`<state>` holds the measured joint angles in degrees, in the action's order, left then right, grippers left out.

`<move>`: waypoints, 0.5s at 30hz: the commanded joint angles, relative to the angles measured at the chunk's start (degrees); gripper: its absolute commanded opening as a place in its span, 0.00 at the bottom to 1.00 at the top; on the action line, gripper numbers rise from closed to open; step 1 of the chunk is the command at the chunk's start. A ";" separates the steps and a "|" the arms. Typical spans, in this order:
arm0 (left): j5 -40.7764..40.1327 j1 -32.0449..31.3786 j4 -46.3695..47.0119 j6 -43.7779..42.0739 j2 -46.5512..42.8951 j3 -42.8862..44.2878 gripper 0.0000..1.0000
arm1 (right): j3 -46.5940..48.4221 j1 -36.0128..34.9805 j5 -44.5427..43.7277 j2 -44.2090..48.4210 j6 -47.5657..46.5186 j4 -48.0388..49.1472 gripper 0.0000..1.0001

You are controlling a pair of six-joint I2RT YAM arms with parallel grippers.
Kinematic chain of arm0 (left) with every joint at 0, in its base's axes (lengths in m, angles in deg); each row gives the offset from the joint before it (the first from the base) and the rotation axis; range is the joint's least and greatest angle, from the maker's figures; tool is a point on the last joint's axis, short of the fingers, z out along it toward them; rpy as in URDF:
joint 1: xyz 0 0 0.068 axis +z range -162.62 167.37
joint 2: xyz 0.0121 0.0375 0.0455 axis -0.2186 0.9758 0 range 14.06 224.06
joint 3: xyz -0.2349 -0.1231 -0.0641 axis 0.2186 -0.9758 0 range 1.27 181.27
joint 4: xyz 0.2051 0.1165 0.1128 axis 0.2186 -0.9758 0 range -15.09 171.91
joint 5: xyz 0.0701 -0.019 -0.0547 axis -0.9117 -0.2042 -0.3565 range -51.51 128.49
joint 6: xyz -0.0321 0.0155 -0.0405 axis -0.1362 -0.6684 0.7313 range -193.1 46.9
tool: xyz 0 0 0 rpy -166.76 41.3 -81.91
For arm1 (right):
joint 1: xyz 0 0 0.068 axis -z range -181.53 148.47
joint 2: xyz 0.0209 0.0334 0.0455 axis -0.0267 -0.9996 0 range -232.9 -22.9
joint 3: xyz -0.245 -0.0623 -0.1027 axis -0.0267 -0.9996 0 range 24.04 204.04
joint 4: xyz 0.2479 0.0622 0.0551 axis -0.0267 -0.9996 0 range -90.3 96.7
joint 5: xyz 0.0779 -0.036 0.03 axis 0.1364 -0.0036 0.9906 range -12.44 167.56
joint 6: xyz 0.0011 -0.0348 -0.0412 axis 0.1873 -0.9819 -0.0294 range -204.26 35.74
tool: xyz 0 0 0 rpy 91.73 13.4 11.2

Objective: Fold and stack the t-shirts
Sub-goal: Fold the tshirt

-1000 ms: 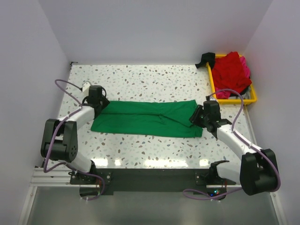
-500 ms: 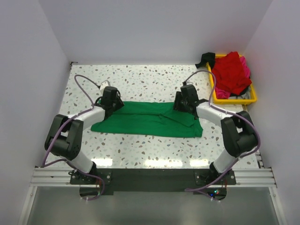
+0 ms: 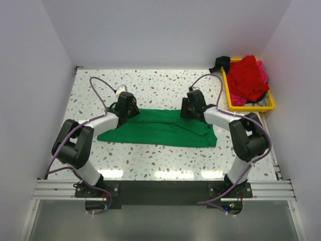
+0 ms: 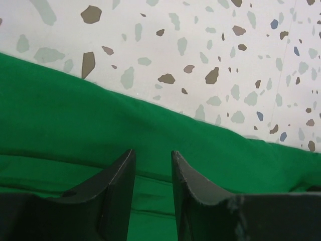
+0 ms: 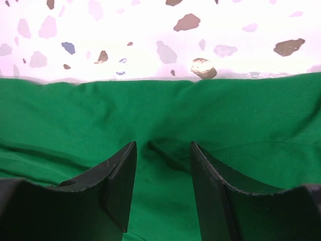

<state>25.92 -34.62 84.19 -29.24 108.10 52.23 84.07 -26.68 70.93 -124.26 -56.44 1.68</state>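
Green shirt [image 3: 155,129] lies flat as a long folded band across the middle of the counter [image 3: 150,85]. Left tool [image 4: 153,155] sits at the band's far edge, left of centre, fingers slightly apart with cloth showing between them. Right tool [image 5: 163,148] sits at the far edge, right of centre, fingers wider apart over a crease. Far right, a yellow tray [image 3: 251,107] holds a heaped red shirt [image 3: 247,75], with a pink shirt [image 3: 262,70] showing at its edges.

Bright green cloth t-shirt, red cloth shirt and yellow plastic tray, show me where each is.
Bright green cloth t-shirt [image 3: 155,128]: top external view, middle of the cloth.
Red cloth shirt [image 3: 247,75]: top external view, top of the heap.
Yellow plastic tray [image 3: 251,108]: top external view, near rim.
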 commanded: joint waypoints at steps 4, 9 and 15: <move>-0.17 -1.91 1.93 -1.32 2.37 4.06 0.39 | 2.28 -1.92 -0.75 -0.42 -0.13 2.82 0.49; 0.01 -3.22 1.85 -1.49 4.31 5.11 0.39 | 1.93 -2.71 -0.93 -0.85 -0.04 2.56 0.38; 0.19 -4.54 1.67 -2.46 5.54 6.70 0.38 | 0.27 -3.42 -0.57 0.90 0.75 2.21 0.16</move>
<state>26.22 -38.36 84.04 -29.72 113.43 56.27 84.33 -29.56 71.03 -124.89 -56.07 1.90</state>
